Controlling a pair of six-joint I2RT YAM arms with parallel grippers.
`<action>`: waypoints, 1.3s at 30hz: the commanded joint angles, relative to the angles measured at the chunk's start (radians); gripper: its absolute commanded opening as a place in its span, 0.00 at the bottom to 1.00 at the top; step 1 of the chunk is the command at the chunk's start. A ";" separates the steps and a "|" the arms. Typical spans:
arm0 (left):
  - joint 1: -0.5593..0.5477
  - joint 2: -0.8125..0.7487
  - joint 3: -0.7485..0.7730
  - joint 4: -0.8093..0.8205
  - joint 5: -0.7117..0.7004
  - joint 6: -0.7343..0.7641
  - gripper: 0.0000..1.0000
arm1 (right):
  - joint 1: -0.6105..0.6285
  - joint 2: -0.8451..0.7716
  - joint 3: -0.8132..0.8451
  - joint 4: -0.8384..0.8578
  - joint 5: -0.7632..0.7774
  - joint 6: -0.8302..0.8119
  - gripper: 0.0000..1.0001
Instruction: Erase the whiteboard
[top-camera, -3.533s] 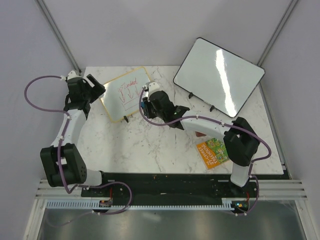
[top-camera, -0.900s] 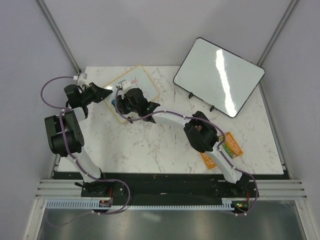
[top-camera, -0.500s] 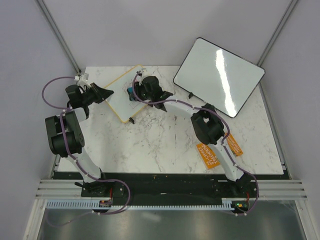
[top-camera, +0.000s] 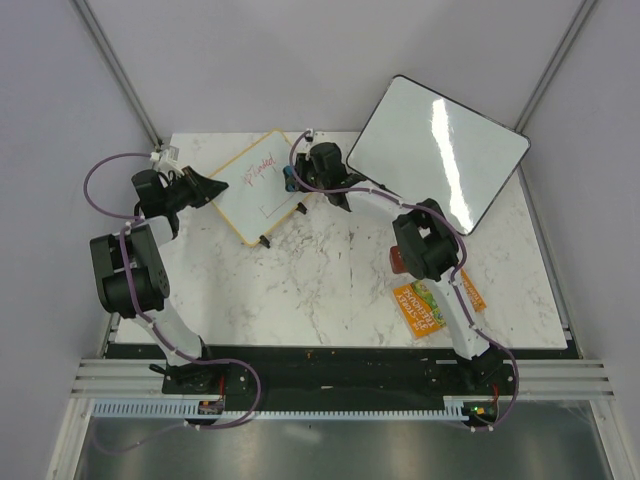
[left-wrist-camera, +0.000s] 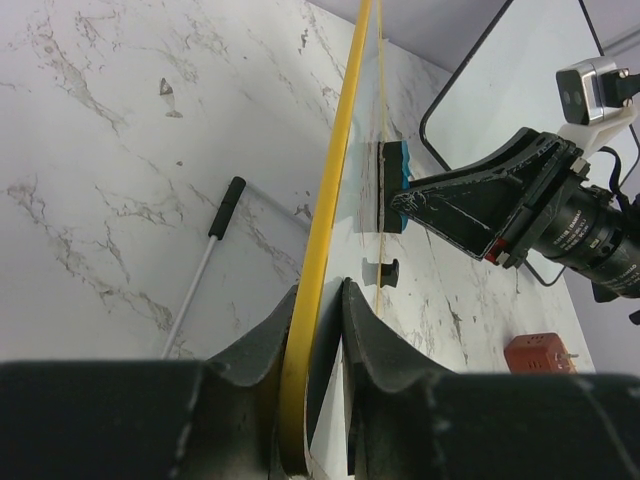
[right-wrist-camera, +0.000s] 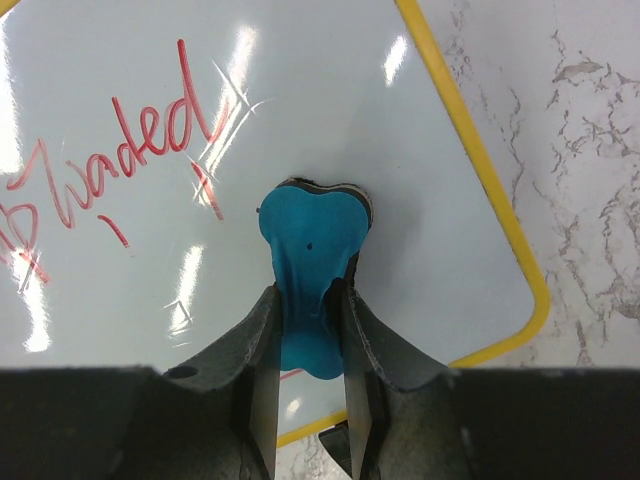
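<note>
Whiteboard (top-camera: 247, 205) sits on the far-left part of the worktop (top-camera: 300, 285), turned cornerwise. Its yellow frame is edge-on in the left wrist view.

Left claw (top-camera: 213, 187) is nearly closed, both fingers (left-wrist-camera: 365, 340) clamped over the frame at the whiteboard's left edge.

Right claw (top-camera: 293, 182) is over the whiteboard's right corner, narrowly parted and pinching a blue eraser (right-wrist-camera: 305, 240). The eraser's face is pressed flat on the white surface, just inside the frame.

Red writing (right-wrist-camera: 130, 150) shows left of the eraser, with a few short red strokes closer to it. The surface around the eraser is otherwise white.

Also seen:
- a larger black-framed board (top-camera: 430, 140) propped to the right of the whiteboard, well apart
- an orange booklet (top-camera: 420, 306) nearer the arm bases
- a thin white stick with a black end (left-wrist-camera: 205, 265) on the worktop under the whiteboard's side
- a small red block (left-wrist-camera: 535, 357) beyond the right claw
</note>
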 joint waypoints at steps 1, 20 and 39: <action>0.014 -0.020 -0.019 -0.062 -0.126 0.166 0.02 | -0.013 0.046 -0.052 -0.177 -0.040 -0.030 0.00; 0.008 -0.032 -0.021 -0.073 -0.130 0.172 0.02 | -0.038 0.010 -0.124 -0.125 -0.191 -0.079 0.00; -0.003 -0.024 -0.010 -0.076 -0.126 0.171 0.02 | 0.115 -0.009 -0.058 -0.120 -0.274 -0.247 0.00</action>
